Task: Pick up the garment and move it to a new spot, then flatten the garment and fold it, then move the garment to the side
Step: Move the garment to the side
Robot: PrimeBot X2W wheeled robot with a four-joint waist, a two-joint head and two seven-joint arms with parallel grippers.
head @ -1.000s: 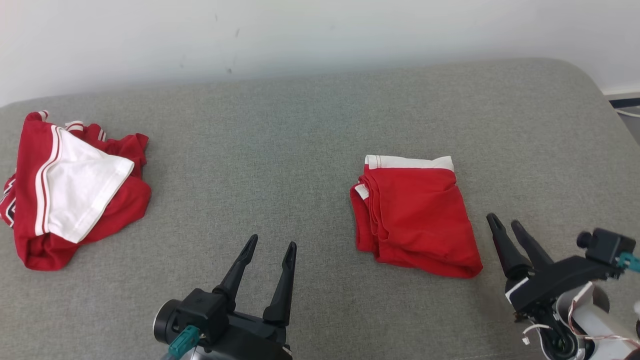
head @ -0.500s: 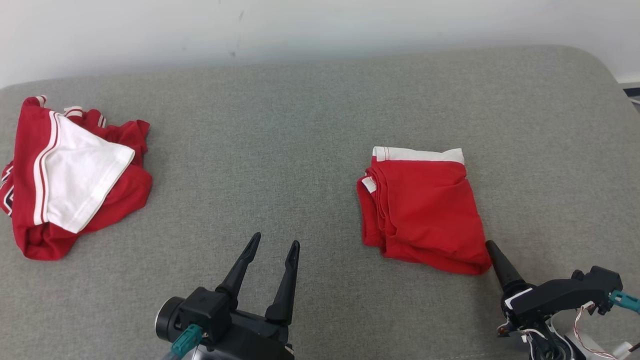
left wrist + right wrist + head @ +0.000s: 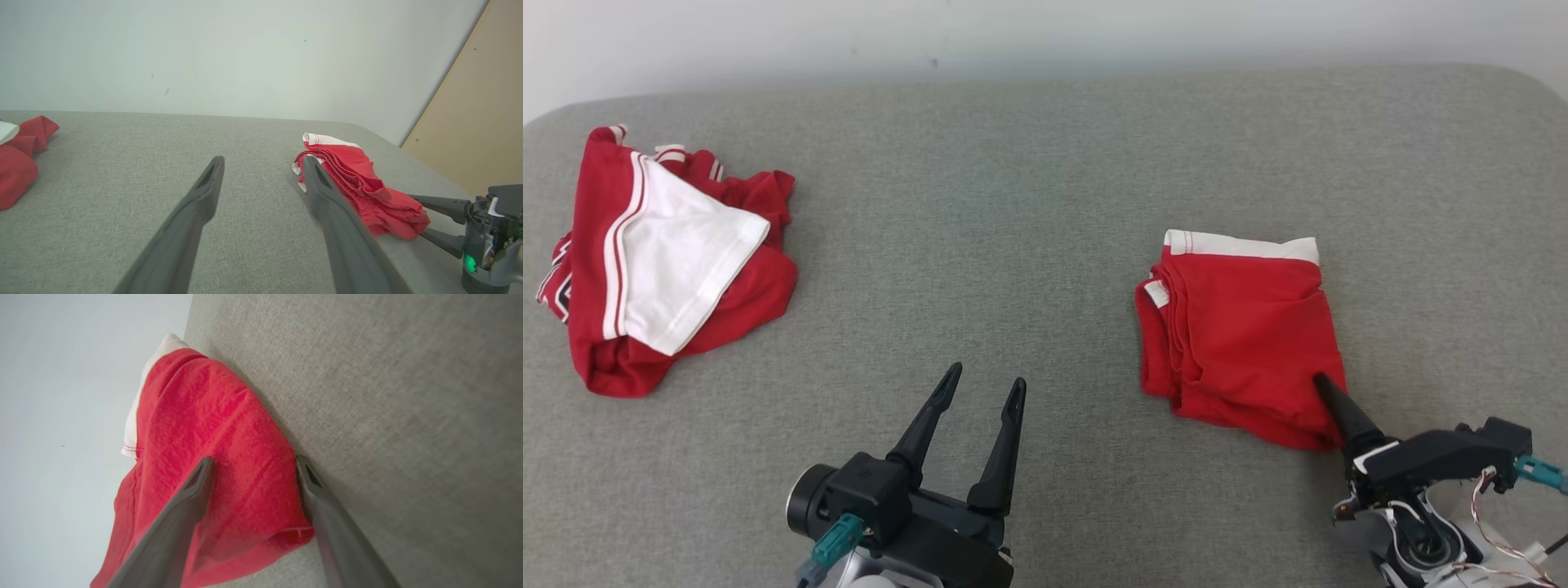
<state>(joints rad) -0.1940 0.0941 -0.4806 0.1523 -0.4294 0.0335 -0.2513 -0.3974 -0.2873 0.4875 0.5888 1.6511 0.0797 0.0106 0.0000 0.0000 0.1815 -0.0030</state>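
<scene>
The garment [image 3: 1241, 339], folded red with a white band along its 12 o'clock edge, lies on the grey cushion [image 3: 1013, 204] toward 3 o'clock in the head view. The right gripper [image 3: 1320, 384] meets its 5 o'clock corner, and the cloth spreads from the fingertips toward 11 o'clock. The jaws stand apart, not clenched. In the right wrist view one finger [image 3: 186, 506] lies over the red cloth and the other runs along its edge against the cushion, so the corner sits between them. The left gripper [image 3: 986, 376] is released and empty above bare cushion, with the garment at its 2 o'clock, well apart. A red-and-white heap [image 3: 670, 261] lies at its 10 o'clock.
</scene>
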